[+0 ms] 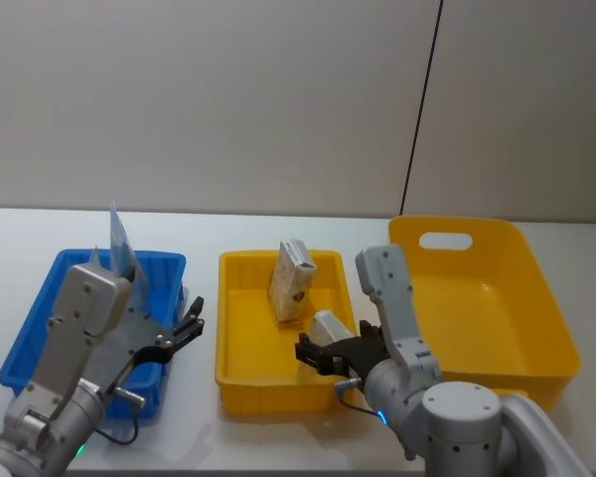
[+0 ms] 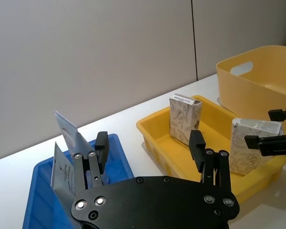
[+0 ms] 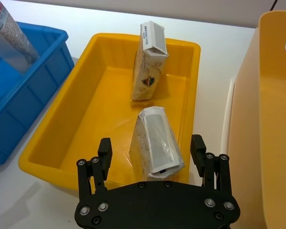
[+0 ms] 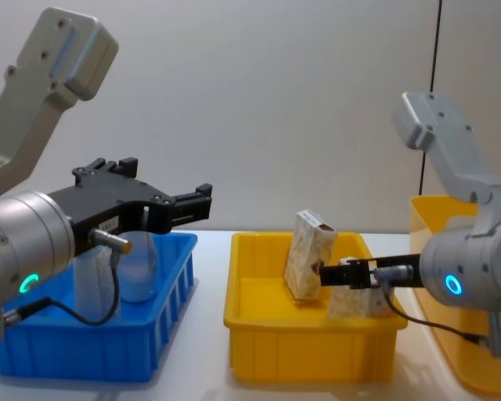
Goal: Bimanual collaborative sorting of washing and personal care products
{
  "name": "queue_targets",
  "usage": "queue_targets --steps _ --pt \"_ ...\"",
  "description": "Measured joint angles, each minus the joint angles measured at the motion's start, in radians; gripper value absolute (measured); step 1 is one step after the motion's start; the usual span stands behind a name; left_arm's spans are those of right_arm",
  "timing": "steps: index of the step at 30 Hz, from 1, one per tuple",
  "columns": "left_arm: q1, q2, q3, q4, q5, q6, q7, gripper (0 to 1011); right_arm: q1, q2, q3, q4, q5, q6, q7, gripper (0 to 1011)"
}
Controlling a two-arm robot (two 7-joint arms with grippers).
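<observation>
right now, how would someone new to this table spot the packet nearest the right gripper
Find the small yellow tray in the middle, between the blue bin and the large yellow bin. Two beige patterned packets are in it; yours is the front packet, by the tray's right wall. Unlike the back packet, it sits between the open jaws of the right gripper.

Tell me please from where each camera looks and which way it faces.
Head view: high, facing forward and down on blue bin, small yellow bin, large yellow bin; shows left gripper, right gripper.
Chest view: lower, facing forward, bins seen side-on; both grippers reach in.
Left wrist view: on the left arm, facing across both smaller bins past its open fingers.
Right wrist view: above the small yellow bin, facing down past its open fingers.
Shared: both wrist views show the leaning packet and nearer packet.
</observation>
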Motion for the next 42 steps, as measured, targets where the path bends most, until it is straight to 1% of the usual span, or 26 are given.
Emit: queue_targets --steps 5,10,12,13,18,21,22,23,24,26,27,32,38,42 --pt "0.0 0.0 0.0 0.0 0.0 0.0 0.0 1001 0.011 -0.006 0.001 0.018 -0.001 0.007 0.006 999" --pt "0.0 0.0 0.0 0.0 0.0 0.0 0.0 1001 0.02 -0.012 0.004 0.037 -0.001 0.014 0.016 905" --pt "0.0 0.0 0.0 0.0 0.0 0.0 0.0 1001 0.023 -0.014 0.005 0.044 0.0 0.016 0.021 842" --pt "0.0 0.0 0.0 0.0 0.0 0.0 0.0 1001 0.024 -0.015 0.006 0.046 0.0 0.017 0.022 827" --pt "0.0 0.0 0.0 0.0 0.0 0.0 0.0 1001 0.029 -0.019 0.01 0.057 0.0 0.02 0.03 652" --pt "0.0 0.0 0.0 0.0 0.0 0.0 0.0 1001 0.032 -0.022 0.013 0.063 0.0 0.022 0.031 579" --pt "0.0 0.0 0.0 0.0 0.0 0.0 0.0 1001 0.032 -0.022 0.013 0.063 0.0 0.022 0.032 532" --pt "0.0 0.0 0.0 0.0 0.0 0.0 0.0 1002 0.032 -0.022 0.014 0.064 0.0 0.023 0.032 522" --pt "0.0 0.0 0.0 0.0 0.0 0.0 0.0 1001 0.032 -0.023 0.015 0.066 0.0 0.023 0.032 450" --pt "0.0 0.0 0.0 0.0 0.0 0.0 0.0 1001 0.032 -0.024 0.017 0.067 0.0 0.023 0.032 405" --pt "0.0 0.0 0.0 0.0 0.0 0.0 0.0 1001 0.033 -0.024 0.018 0.068 -0.001 0.023 0.032 357" --pt "0.0 0.0 0.0 0.0 0.0 0.0 0.0 1001 0.033 -0.026 0.021 0.069 -0.006 0.019 0.033 314" --pt "0.0 0.0 0.0 0.0 0.0 0.0 0.0 1001 0.029 -0.026 0.022 0.067 -0.017 0.001 0.03 280" --pt "0.0 0.0 0.0 0.0 0.0 0.0 0.0 1001 0.024 -0.025 0.022 0.061 -0.028 -0.025 0.028 241"
